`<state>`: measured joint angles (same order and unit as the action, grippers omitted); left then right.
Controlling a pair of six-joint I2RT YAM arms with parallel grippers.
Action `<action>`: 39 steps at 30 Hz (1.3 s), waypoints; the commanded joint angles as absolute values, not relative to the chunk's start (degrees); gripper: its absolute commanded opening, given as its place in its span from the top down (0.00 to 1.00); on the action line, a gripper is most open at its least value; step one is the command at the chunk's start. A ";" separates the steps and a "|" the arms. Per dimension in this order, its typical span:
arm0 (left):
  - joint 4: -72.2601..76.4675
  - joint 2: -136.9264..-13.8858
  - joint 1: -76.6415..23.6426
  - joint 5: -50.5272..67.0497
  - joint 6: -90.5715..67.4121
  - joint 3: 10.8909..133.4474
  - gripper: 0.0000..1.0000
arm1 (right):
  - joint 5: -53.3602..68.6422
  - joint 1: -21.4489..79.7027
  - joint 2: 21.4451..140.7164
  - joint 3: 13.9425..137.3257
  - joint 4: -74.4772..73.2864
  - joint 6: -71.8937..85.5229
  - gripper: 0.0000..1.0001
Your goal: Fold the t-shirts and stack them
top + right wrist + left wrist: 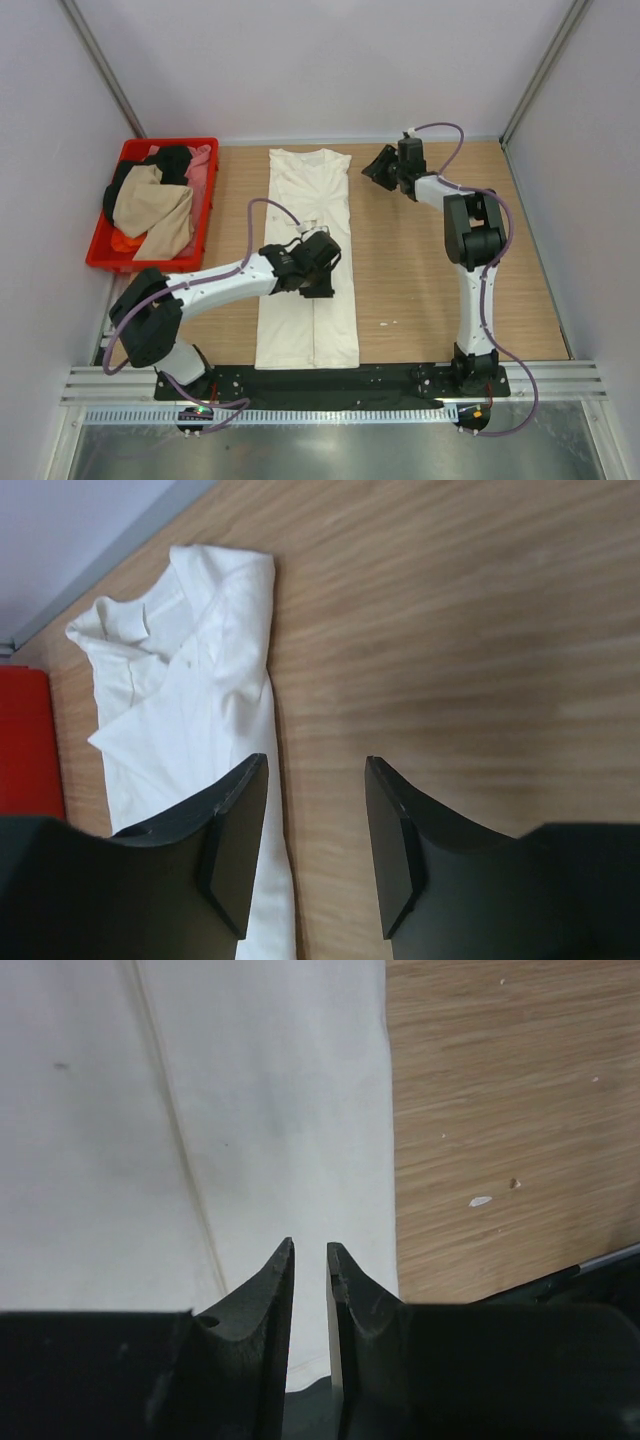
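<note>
The cream t-shirt [310,190] lies flat as a long narrow strip down the middle of the table, collar at the far end. My left gripper [318,288] hovers over its middle, near the right edge. In the left wrist view the gripper [310,1247] has only a narrow gap between its jaws, with nothing in it, and the shirt [280,1110] lies below. My right gripper [378,168] is raised beside the collar end; in the right wrist view it [315,760] is open and empty over bare table just right of the shirt.
A red crate [100,245] stands at the far left with a tan shirt [150,205], a black one [172,160], a pink one [202,160] and an orange one [122,241]. Bare wooden table [420,290] lies right of the shirt. A black base plate [330,380] runs along the near edge.
</note>
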<state>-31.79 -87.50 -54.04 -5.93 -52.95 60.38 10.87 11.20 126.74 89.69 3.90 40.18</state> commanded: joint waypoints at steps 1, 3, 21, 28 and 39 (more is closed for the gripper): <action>-24.70 -90.68 -56.41 -5.89 -55.46 60.12 0.80 | 15.11 11.60 130.94 96.75 13.35 42.01 0.50; -23.12 -92.63 -57.56 -6.15 -55.81 60.82 0.81 | 15.90 11.60 135.16 100.87 14.23 42.36 0.49; -24.08 -104.06 -62.93 -7.91 -57.48 63.46 0.83 | 19.60 11.78 153.80 122.43 14.15 45.44 0.54; -24.17 -103.54 -63.54 -8.00 -58.10 62.23 0.83 | 18.72 11.87 158.02 129.28 12.75 45.88 0.69; -24.26 -103.88 -63.55 -7.56 -58.71 61.35 0.84 | 17.40 11.87 162.25 137.11 15.29 45.70 0.99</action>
